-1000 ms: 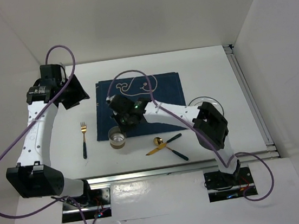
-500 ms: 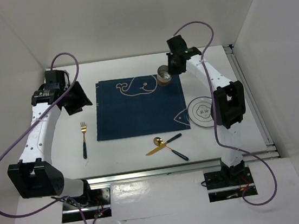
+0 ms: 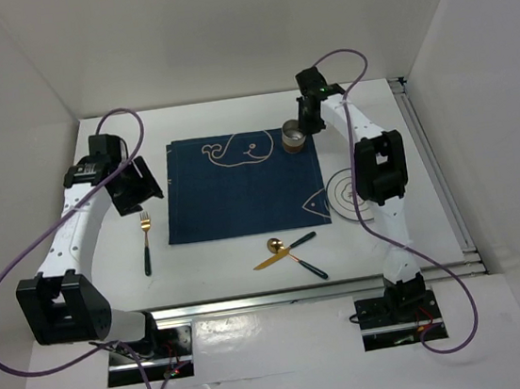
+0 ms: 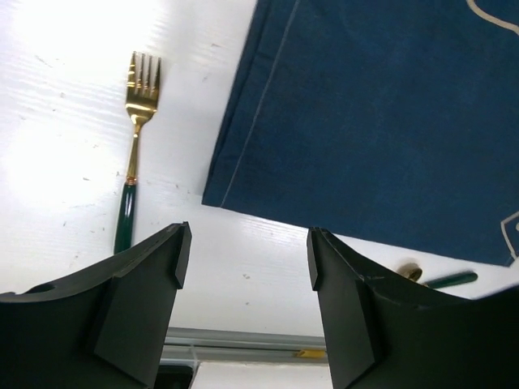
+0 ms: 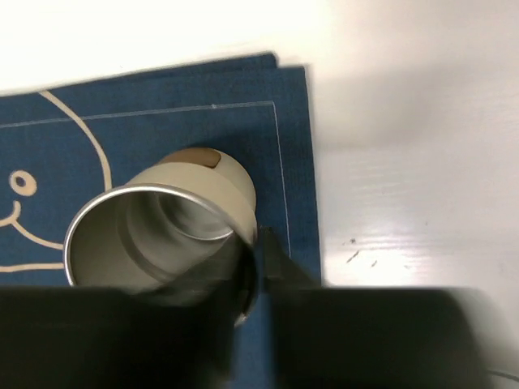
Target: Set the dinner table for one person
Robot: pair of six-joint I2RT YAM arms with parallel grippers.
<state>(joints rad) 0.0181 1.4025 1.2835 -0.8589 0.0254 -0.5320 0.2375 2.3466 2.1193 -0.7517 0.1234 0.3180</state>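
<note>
We found the white tabletop (image 3: 222,267) carrying a navy placemat (image 3: 241,192) with whale line drawings, and we placed everything by that placemat. A metal cup (image 3: 294,137) stood on the placemat's far right corner, close to both of its edges there. The right end effector (image 3: 303,131) was at that corner too. In the right wrist view one finger (image 5: 272,261) lay against the outside of the cup's wall and the other seemed to sit inside the rim, and we judged it to be just letting go of the cup, though that view was blurred.

The left end effector (image 4: 245,259) hung above the tabletop near the placemat's left edge, its fingers spread wide with nothing between them. A gold fork (image 3: 145,242) with a dark green handle lay on the tabletop just off the placemat's left edge, tines toward the far side. A round plate (image 3: 336,191) sat off the placemat's right edge, partly hidden by the right arm. A gold spoon (image 3: 273,245) and a knife (image 3: 265,263) lay crossed just beyond the placemat's near edge.
</note>
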